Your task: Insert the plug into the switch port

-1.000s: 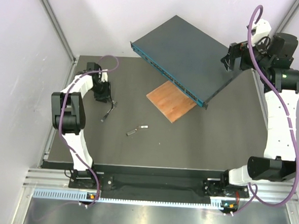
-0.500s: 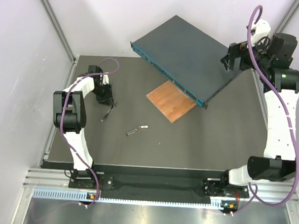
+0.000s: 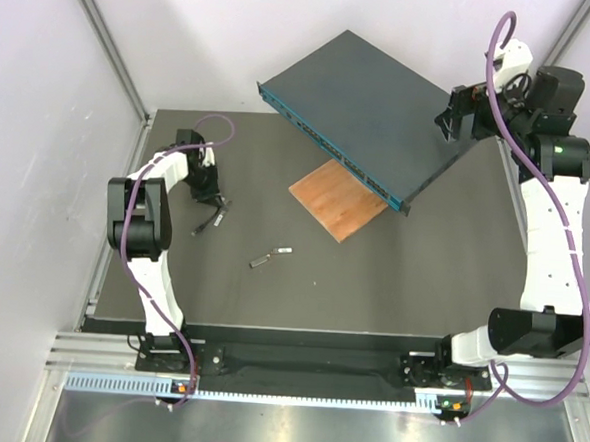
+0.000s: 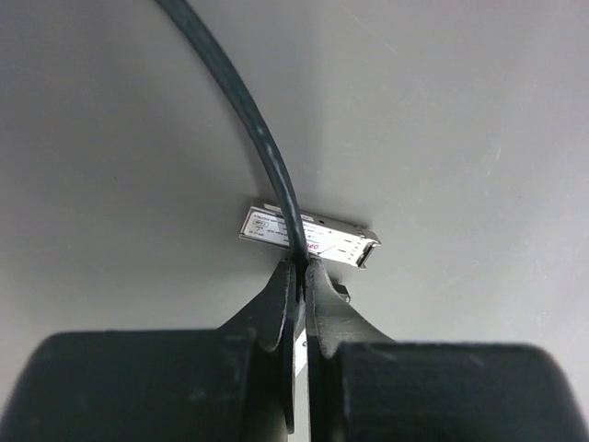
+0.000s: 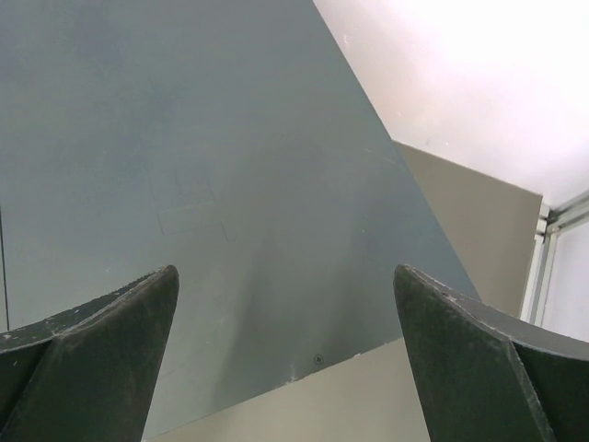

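Observation:
A small pale loose module with a label lies on the dark table just past my left gripper's tips. The plug's thin black cable point(image 4: 241, 101) runs down into my left gripper point(image 4: 302, 269), which is shut on it. In the top view this gripper point(image 3: 209, 189) is at the table's far left, with the cable point(image 3: 211, 219) trailing toward the front. The switch point(image 3: 367, 100) sits tilted at the back, and the ports line its teal front face point(image 3: 329, 148). My right gripper point(image 5: 285, 276) hangs open over the switch's dark top point(image 5: 184, 184), near its back right corner.
A brown wooden square board point(image 3: 338, 199) lies in front of the switch, partly under its front edge. Small loose grey pieces point(image 3: 271, 257) lie mid-table. White walls and metal frame posts close in the left, back and right sides.
My left gripper has shut on the black cable. The cable's free end has shifted slightly left. The right arm has not moved.

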### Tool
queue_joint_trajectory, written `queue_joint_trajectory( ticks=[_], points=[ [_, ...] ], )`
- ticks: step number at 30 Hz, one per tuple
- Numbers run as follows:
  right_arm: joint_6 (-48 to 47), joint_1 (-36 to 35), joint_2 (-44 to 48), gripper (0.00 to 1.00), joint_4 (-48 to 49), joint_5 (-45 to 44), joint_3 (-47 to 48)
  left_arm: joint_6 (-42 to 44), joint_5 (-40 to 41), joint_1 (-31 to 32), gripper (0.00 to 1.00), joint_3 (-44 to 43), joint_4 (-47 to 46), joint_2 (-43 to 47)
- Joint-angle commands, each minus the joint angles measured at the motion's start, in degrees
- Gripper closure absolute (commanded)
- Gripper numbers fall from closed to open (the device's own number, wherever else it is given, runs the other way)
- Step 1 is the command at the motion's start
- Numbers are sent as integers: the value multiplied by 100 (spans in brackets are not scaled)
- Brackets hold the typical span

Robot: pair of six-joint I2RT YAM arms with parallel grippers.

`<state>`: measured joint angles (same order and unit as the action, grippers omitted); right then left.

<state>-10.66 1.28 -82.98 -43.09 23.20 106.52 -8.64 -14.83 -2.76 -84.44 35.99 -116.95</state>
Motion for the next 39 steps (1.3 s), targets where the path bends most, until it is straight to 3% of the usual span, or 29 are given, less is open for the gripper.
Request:
queue_joint_trajectory(
  ticks=[1, 8, 12, 16, 17, 20, 24, 30, 39],
  points=[
    [-15, -58, 89, 0, 170, 44, 9, -137, -195, -40, 100, -204, -22, 328],
    [-515, -66, 97, 0, -94, 886, 361, -313, -1591, -312, 100, -318, -206, 1987],
    [-534, -84, 326, 0, 282, 1913, 256, -480, -2688, -348, 100, -214, -776, 3053],
    [-297, -645, 738, 0, 1117, 2311, -227, -1427, -3578, -365, 100, 655, -2653, 4430],
    [-227, -777, 879, 0, 1310, 2364, -341, -2039, -3675, -365, 100, 892, -3920, 4670],
    [-348, -1471, 1091, 0, 1830, 2373, -737, -3343, -3448, -365, 100, 1963, -5588, 5453],
    [-1148, -2795, 1223, 3, 2155, 1953, -1254, -4503, -3438, -365, 100, 2327, -7662, 5832],
    [-1861, -4089, 907, 9, 2777, 1706, -1581, -5094, -3500, -260, 100, 2222, -8142, 6192],
    [-1967, -5022, 63, 23, 4808, 1232, -1941, -5516, -3474, -163, 100, 2055, -8029, 6553]
  ],
)
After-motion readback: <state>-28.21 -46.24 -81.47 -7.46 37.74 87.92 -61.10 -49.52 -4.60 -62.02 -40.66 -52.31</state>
